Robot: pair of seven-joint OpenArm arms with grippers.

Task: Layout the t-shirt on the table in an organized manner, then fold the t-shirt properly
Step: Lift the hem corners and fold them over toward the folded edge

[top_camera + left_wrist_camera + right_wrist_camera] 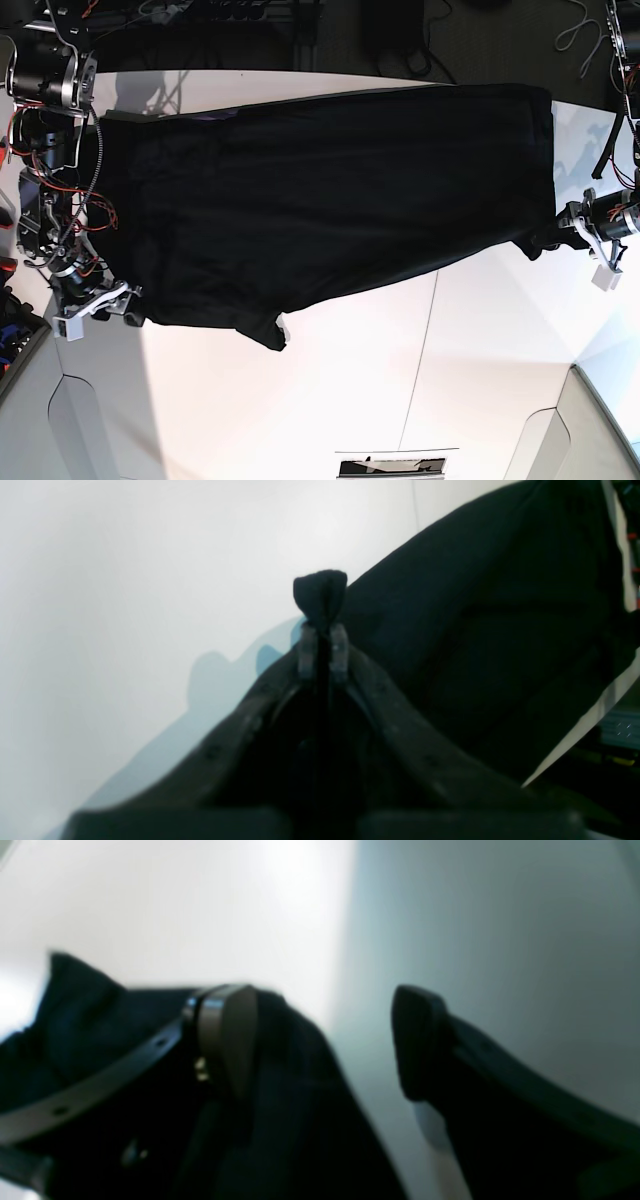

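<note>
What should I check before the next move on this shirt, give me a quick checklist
1. Left gripper pinching the t-shirt: ok, a black tuft sticks out past its shut jaws.
2. Right gripper pinching the t-shirt: not yet, jaws apart, the cloth's edge between them.
3. Shirt spread flat: not ok, the lower edge runs slanted with a corner drooping.
4. Shirt fully on the table: cannot tell, its far edge sits at the table's rim.
5. Print side facing down: cannot tell.

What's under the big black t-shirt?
The white table lies under the t-shirt, showing around its edges. Whatever else sits beneath the spread cloth is covered and cannot be seen.
</note>
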